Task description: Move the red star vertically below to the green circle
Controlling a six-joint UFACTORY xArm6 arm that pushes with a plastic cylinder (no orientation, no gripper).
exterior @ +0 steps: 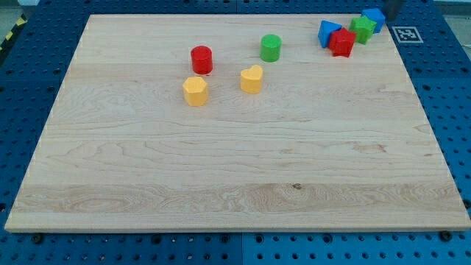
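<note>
Looking at a light wooden board (pixel 235 169) lying flat on a blue perforated table (pixel 449 110). Carrying eight small coloured blocks, all in the upper part of the board.

Red star block (pixel 341 42) sitting near the view's top right corner of the board, inside a tight cluster of four. Touching or nearly touching a blue triangular block (pixel 328 32) on its left and a green star-shaped block (pixel 361 29) on its upper right. Blue cube (pixel 374 18) sitting just beyond the green star-shaped block, right at the board's top edge.

Green round block (pixel 270 47), the task's green circle, standing alone, well apart from the cluster and to the view's left of it. Red star block lying off to its right at about the same height in the view, not below it.

Yellow heart-shaped block (pixel 251 78) sitting near the green round block, below and slightly left of it. Red cylinder block (pixel 202 59) standing further left. Second yellow block (pixel 195 90) sitting just below the red cylinder block, shape not clear enough to call.

Dark rod coming in at the view's top right corner, mostly cropped. My tip (pixel 385 20) appearing just beside the blue cube on its right; not able to tell if touching. Plain rod end, nothing to open or close, gripping nothing. Sitting well apart from the green round block.

Black-and-white square marker (pixel 404 33) lying on the table just off the board's right edge.
</note>
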